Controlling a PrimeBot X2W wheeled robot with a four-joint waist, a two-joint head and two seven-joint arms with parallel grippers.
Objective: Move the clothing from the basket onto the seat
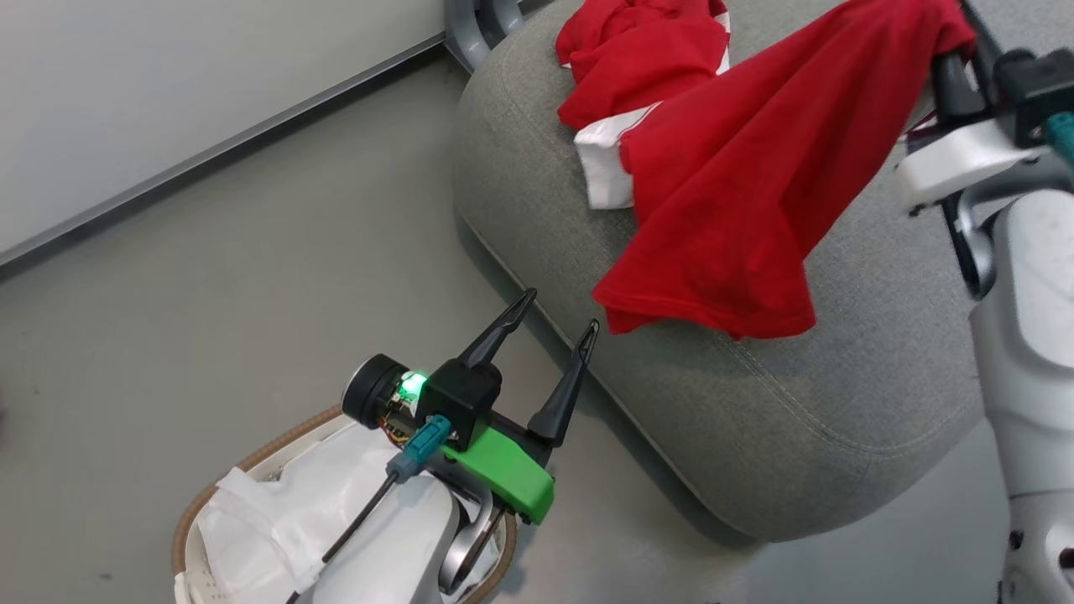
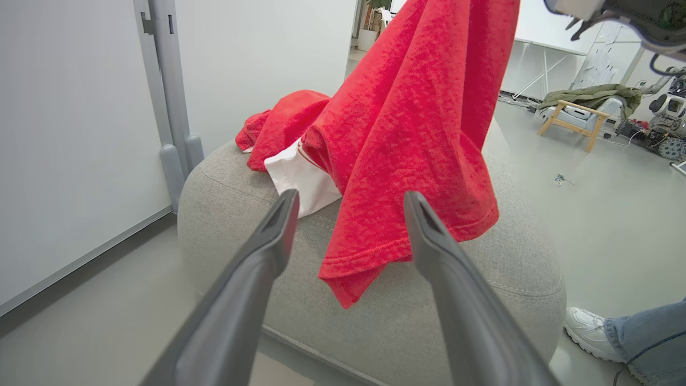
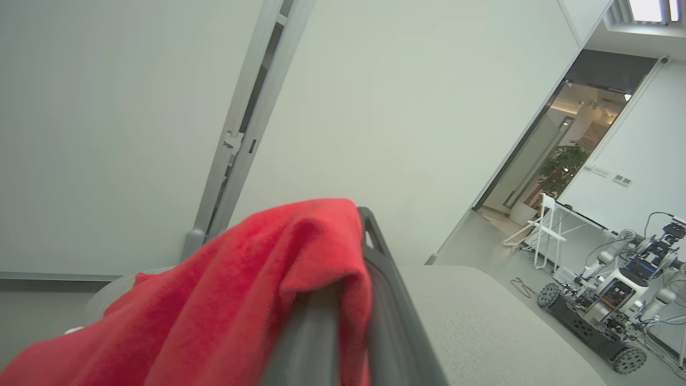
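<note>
Jersey (image 1: 738, 168) hangs limp, seemingly light, pinched at its upper edge by the right gripper (image 3: 364, 221); left gripper (image 1: 560, 312) gapes empty.

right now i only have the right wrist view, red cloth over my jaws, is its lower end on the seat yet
observer: Not yet. The held jersey hangs from the right gripper, and in the head view its lower hem hangs free above the seat.
operator: anything else on that seat
observer: A second jersey, red with white trim, is bunched up at the far end, partly behind the held one.
operator: where's my left side
observer: The left gripper, jaws open and empty, points at the seat's near edge, with the basket under that arm.
</note>
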